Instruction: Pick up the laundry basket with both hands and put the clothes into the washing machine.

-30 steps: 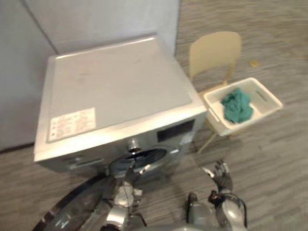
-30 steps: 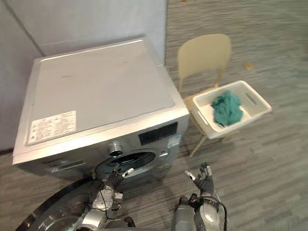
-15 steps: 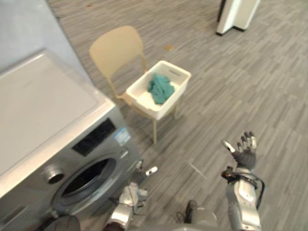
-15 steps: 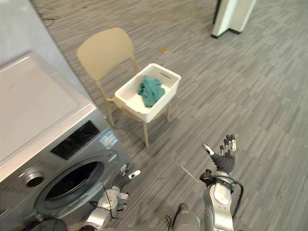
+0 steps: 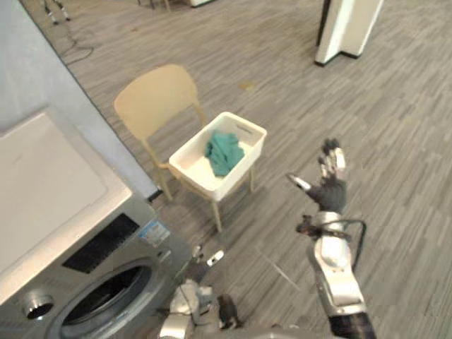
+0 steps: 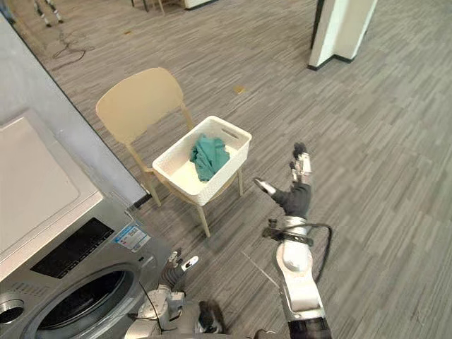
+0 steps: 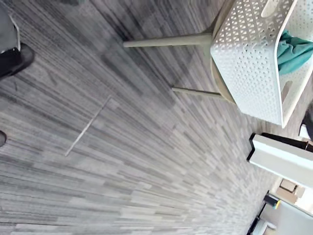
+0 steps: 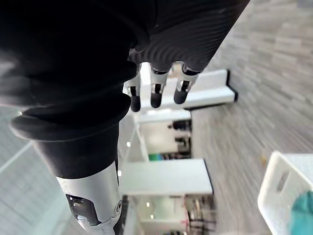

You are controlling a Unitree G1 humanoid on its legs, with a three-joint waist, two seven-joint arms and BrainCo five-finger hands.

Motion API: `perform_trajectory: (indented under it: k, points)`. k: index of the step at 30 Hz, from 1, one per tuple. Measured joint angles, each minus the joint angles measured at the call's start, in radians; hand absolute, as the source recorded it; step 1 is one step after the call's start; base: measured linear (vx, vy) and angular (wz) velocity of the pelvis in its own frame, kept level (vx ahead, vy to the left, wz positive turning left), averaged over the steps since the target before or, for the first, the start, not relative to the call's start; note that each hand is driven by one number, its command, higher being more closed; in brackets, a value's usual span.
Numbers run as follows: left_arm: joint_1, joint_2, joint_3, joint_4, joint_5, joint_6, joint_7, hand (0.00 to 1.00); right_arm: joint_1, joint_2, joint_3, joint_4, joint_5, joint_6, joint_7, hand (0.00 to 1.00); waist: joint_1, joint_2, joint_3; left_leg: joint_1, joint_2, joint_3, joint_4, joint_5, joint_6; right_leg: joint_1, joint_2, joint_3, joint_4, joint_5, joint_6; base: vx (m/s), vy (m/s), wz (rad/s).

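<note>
The right hand's (image 5: 329,189) fingers (image 5: 332,159) are straight and spread, thumb held apart, gripping nothing; it is raised in the air to the right of the laundry basket (image 5: 244,168), apart from it, with bare floor (image 5: 395,141) between. The left hand (image 6: 174,265) sits low by the washing machine (image 5: 49,205), fingers loosely extended and empty.

The basket rests on the seat of a chair (image 5: 152,102), green clothes (image 5: 224,152) heaped inside. The washing machine stands just beside the chair, on the robot's left; a white pillar (image 5: 349,32) is well beyond.

Compared with half a second ago the view has swung, and the right hand shows higher and nearer the basket.

The basket is white plastic with lattice walls and slot handles. The chair is pale yellow, moulded and thin-legged. The floor is grey and streaked.
</note>
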Motion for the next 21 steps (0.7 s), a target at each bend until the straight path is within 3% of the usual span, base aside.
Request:
perform_trajectory:
  k: [3, 4, 5, 8, 10, 11, 13, 14, 18, 20, 21]
  points:
    - [-0.018, -0.002, -0.008, -0.003, 0.001, 0.002, 0.000, 0.00, -0.002, 0.014, 0.021, 0.035, -0.007, 0.023, -0.008, 0.00, 0.012, -0.028, -0.006, 0.014, -0.039, -0.011, 0.009, -0.020, 0.041, 0.029, -0.025, -0.013, -0.003, 0.000, 0.048, 0.30, 0.127, 0.49]
    - [-0.025, -0.005, -0.010, -0.004, 0.001, 0.002, 0.000, 0.00, -0.001, 0.018, 0.034, 0.052, -0.007, 0.032, -0.007, 0.00, 0.016, -0.029, -0.005, 0.044, -0.053, -0.025, 0.009, -0.058, 0.046, 0.024, -0.052, -0.006, 0.099, -0.031, 0.094, 0.33, 0.214, 0.45]
    - [-0.018, -0.003, -0.023, -0.003, -0.002, 0.012, 0.000, 0.00, 0.011, 0.017, 0.051, 0.069, -0.007, 0.033, 0.002, 0.00, 0.015, -0.029, -0.004, 0.095, -0.067, -0.032, -0.001, -0.084, 0.042, -0.032, -0.101, 0.005, 0.329, -0.058, 0.132, 0.33, 0.209, 0.33]
    - [-0.001, 0.045, -0.067, -0.007, 0.008, 0.032, 0.000, 0.00, 0.078, 0.043, 0.079, 0.073, -0.007, 0.036, 0.044, 0.00, -0.012, -0.062, -0.013, 0.245, -0.126, -0.067, -0.078, -0.092, 0.036, -0.206, -0.215, 0.106, 0.878, -0.054, 0.158, 0.37, 0.125, 0.48]
    - [0.006, 0.069, -0.073, -0.029, 0.013, 0.035, 0.001, 0.00, 0.103, 0.053, 0.077, 0.073, -0.007, 0.035, 0.063, 0.00, -0.030, -0.073, -0.018, 0.289, -0.148, -0.109, -0.119, -0.092, 0.036, -0.279, -0.232, 0.124, 0.929, -0.063, 0.140, 0.32, 0.016, 0.71]
    - [0.002, 0.073, -0.080, -0.038, 0.019, 0.035, 0.000, 0.00, 0.114, 0.051, 0.071, 0.072, -0.007, 0.035, 0.071, 0.00, -0.036, -0.088, -0.027, 0.298, -0.160, -0.142, -0.132, -0.091, 0.036, -0.315, -0.239, 0.136, 0.897, -0.076, 0.115, 0.30, -0.020, 0.80]
    - [-0.007, 0.072, -0.098, -0.038, 0.027, 0.038, -0.001, 0.00, 0.132, 0.042, 0.051, 0.071, -0.008, 0.035, 0.078, 0.00, -0.053, -0.088, -0.027, 0.301, -0.165, -0.207, -0.124, -0.091, 0.035, -0.341, -0.233, 0.158, 0.796, -0.100, 0.073, 0.31, -0.070, 0.98]
    - [-0.013, 0.072, -0.119, -0.037, 0.029, 0.039, -0.002, 0.00, 0.146, 0.037, 0.040, 0.067, -0.009, 0.035, 0.078, 0.00, -0.055, -0.071, -0.017, 0.311, -0.165, -0.250, -0.121, -0.092, 0.021, -0.355, -0.222, 0.197, 0.722, -0.104, 0.068, 0.33, -0.099, 0.95]
    - [-0.058, 0.070, -0.166, 0.013, 0.072, 0.040, 0.000, 0.00, 0.199, 0.019, 0.023, -0.007, -0.029, 0.036, 0.075, 0.00, -0.058, -0.053, -0.012, 0.322, -0.155, -0.369, -0.065, -0.121, -0.049, -0.357, -0.208, 0.379, 0.446, -0.086, 0.091, 0.26, -0.174, 1.03]
    - [-0.074, 0.076, -0.164, 0.045, 0.091, 0.041, 0.006, 0.00, 0.204, 0.021, 0.025, -0.012, -0.050, 0.037, 0.076, 0.00, -0.055, -0.059, -0.015, 0.321, -0.133, -0.397, -0.018, -0.149, -0.099, -0.350, -0.208, 0.433, 0.316, 0.003, 0.083, 0.21, -0.292, 0.67]
    - [-0.073, 0.087, -0.163, 0.053, 0.093, 0.042, 0.018, 0.00, 0.204, 0.028, 0.026, -0.012, -0.064, 0.037, 0.076, 0.00, -0.054, -0.075, -0.024, 0.316, -0.120, -0.422, 0.011, -0.168, -0.133, -0.346, -0.201, 0.444, 0.245, 0.121, 0.070, 0.21, -0.426, 0.64]
